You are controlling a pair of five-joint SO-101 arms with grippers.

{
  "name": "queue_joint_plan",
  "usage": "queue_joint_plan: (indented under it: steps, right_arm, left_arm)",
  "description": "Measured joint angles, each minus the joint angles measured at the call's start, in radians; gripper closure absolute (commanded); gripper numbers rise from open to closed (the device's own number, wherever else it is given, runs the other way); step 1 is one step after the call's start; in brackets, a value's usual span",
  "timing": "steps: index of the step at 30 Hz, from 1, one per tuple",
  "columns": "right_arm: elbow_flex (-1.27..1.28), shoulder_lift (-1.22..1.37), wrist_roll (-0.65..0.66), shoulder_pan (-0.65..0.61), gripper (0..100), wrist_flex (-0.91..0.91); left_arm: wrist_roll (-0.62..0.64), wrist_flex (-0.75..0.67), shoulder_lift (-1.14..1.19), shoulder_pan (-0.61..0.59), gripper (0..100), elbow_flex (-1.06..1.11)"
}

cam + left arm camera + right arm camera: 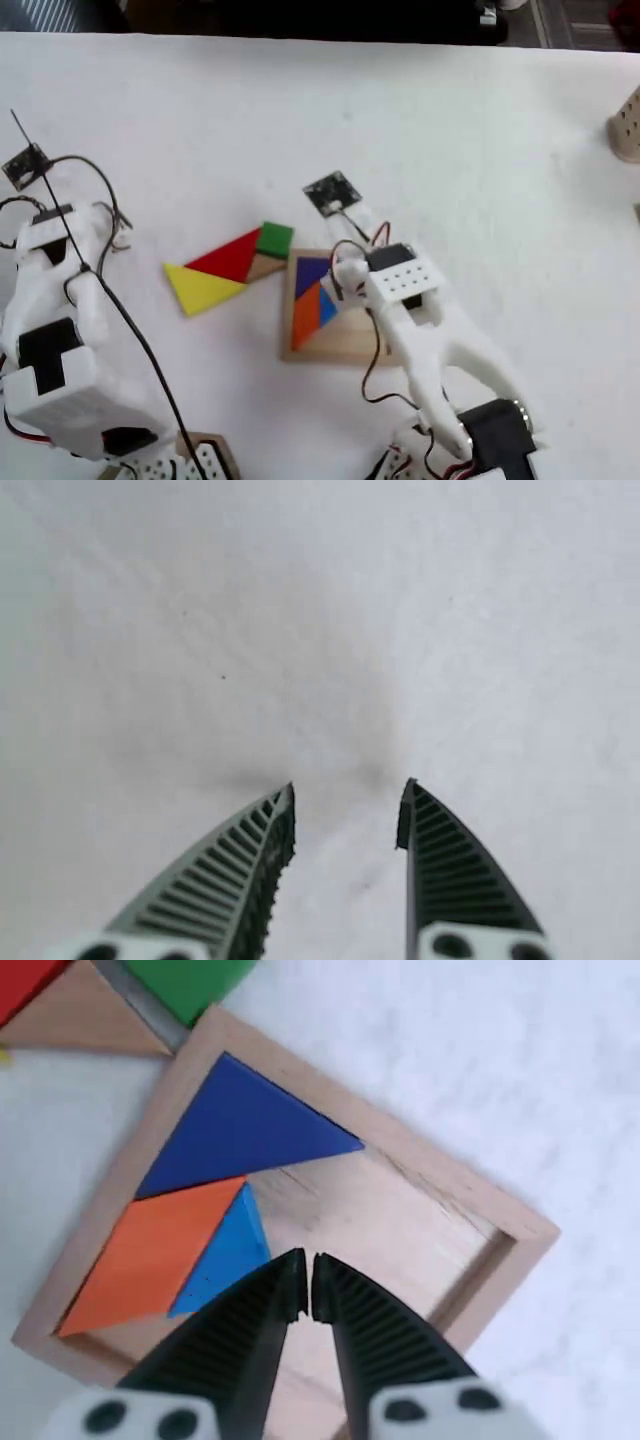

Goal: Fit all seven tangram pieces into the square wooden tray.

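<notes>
The right gripper [307,1285] is hovering over the tray [480,1210] floor, jaws almost shut, empty. The left gripper [348,815] is hanging well away from the tray, agape and empty. Four pieces [228,258] are lying just beside the tray. Descending here is risking knocking the light blue triangle [225,1255] askew.

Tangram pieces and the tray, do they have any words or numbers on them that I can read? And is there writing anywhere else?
No text here can be read.
Blue triangle, orange piece and wooden tray: plain, no print.
Red triangle, yellow triangle and green square: plain too.
Small black board on my right arm: pale specks, too small to read.
</notes>
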Motion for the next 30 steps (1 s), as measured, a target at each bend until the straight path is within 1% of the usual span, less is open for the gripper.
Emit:
queue_joint_plan:
  steps: [3, 6, 21, 30]
  right_arm:
    - [0.035, -0.002, 0.002, 0.02, 98.1, 0.038]
    - [0.081, -0.003, 0.002, 0.006, 98.1, 0.048]
    - [0.106, -0.003, 0.012, -0.155, 98.1, -0.006]
    - [0.106, -0.003, 0.012, -0.163, 98.1, -0.014]
  left_arm:
    - [0.0, 0.0, 0.0, 0.0, 82, 0.0]
    - [0.0, 0.0, 0.0, 0.0, 82, 0.0]
    - [0.0, 0.0, 0.0, 0.0, 82, 0.0]
    - [0.0, 0.0, 0.0, 0.0, 82, 0.0]
